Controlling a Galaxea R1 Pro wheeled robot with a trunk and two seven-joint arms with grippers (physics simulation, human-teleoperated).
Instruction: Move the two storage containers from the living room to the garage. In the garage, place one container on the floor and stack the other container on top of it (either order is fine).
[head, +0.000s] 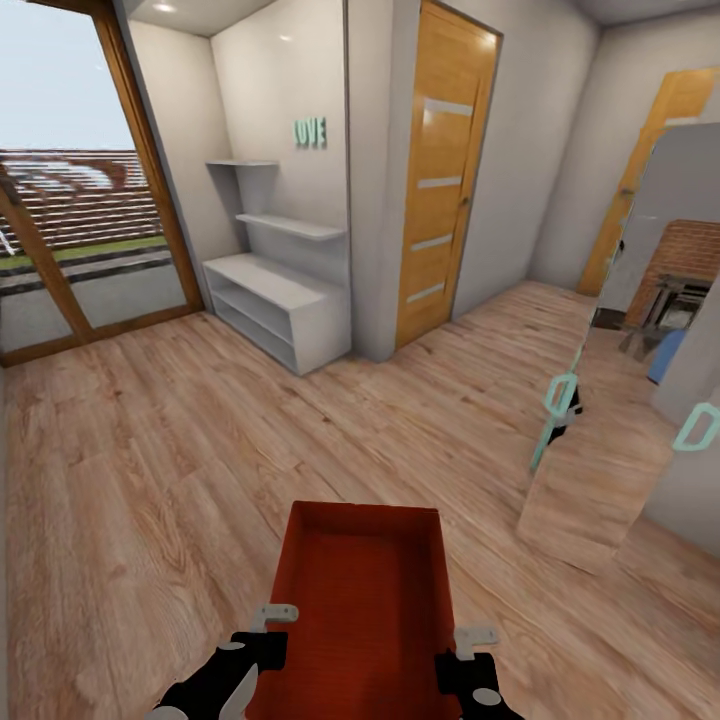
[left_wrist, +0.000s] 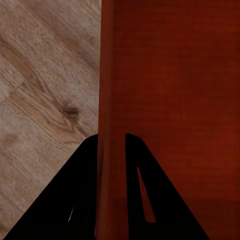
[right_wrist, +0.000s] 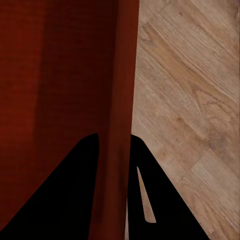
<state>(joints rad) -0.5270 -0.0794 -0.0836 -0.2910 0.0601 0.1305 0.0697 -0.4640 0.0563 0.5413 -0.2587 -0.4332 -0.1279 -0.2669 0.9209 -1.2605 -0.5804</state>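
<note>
An orange-red bin sat low in the frame's centre, carried above the wood floor. The left gripper clamped the bin's left wall between its fingers; the right gripper clamped the right wall. An orange door stood at upper centre, white shelves to its left.

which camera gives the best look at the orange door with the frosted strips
The head view: the orange door stands whole and closed beyond the held storage container. The wrist views look at container walls and wood floor instead.
</note>
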